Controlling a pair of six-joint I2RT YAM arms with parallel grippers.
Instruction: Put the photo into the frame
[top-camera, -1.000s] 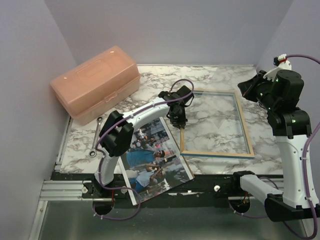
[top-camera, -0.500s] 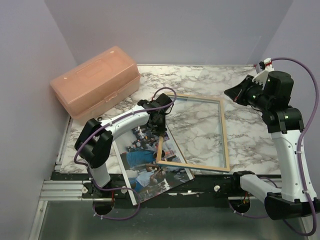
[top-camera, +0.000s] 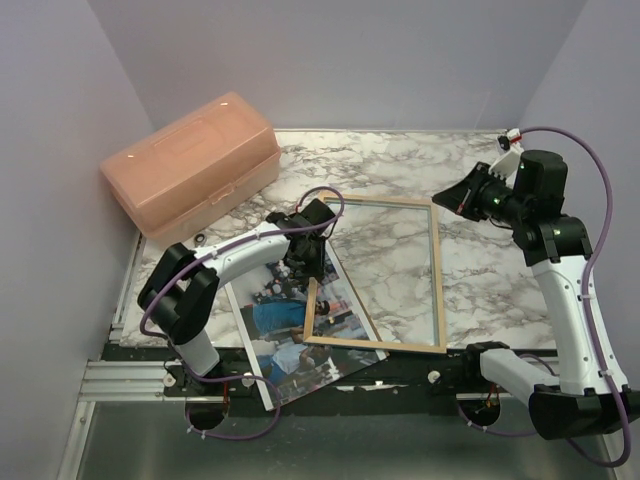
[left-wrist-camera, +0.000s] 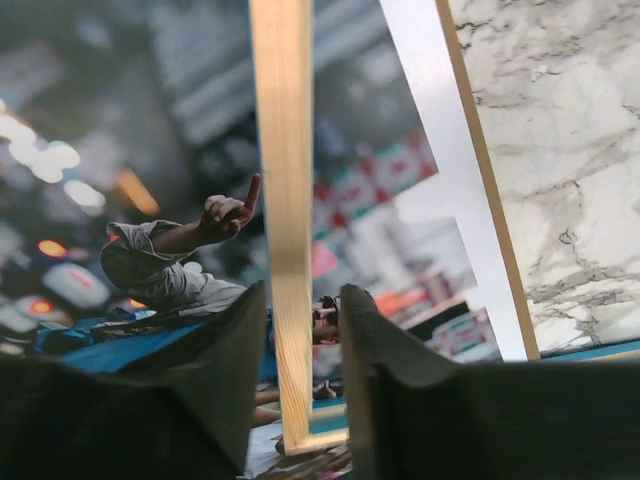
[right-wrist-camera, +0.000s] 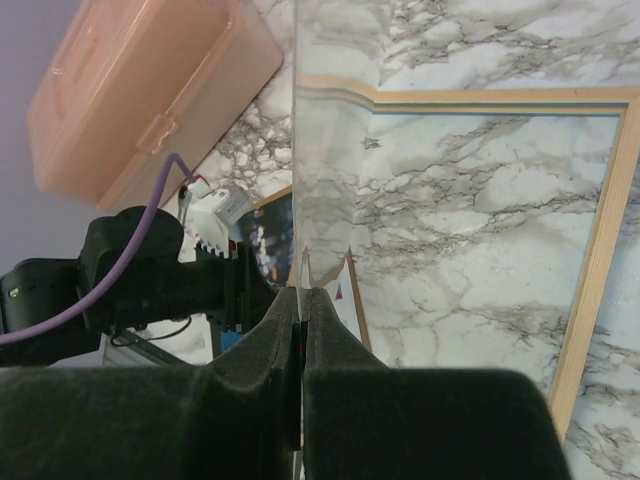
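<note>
The frame (top-camera: 375, 346) lies pale wood side up on the marble table, its near-left corner over the photo (top-camera: 285, 322). My left gripper (top-camera: 305, 260) is on the frame's left rail. In the left wrist view its fingers stand on either side of the wooden rail (left-wrist-camera: 285, 200), opening around it, with the photo (left-wrist-camera: 150, 270) underneath. My right gripper (top-camera: 448, 200) hovers by the frame's far-right corner. It is shut on a clear pane (right-wrist-camera: 320, 150), seen edge-on in the right wrist view between its fingers (right-wrist-camera: 302, 295). The frame's rail (right-wrist-camera: 600, 250) shows through below.
A pink plastic box (top-camera: 190, 165) stands at the back left, also in the right wrist view (right-wrist-camera: 140, 90). A wrench tip (top-camera: 200, 238) peeks out beside the left arm. The photo's near corner overhangs the black front rail (top-camera: 400, 385).
The left gripper has drawn the frame left and nearer, turning it so its corner now overlaps the photo. The right gripper has followed leftward with the clear pane.
</note>
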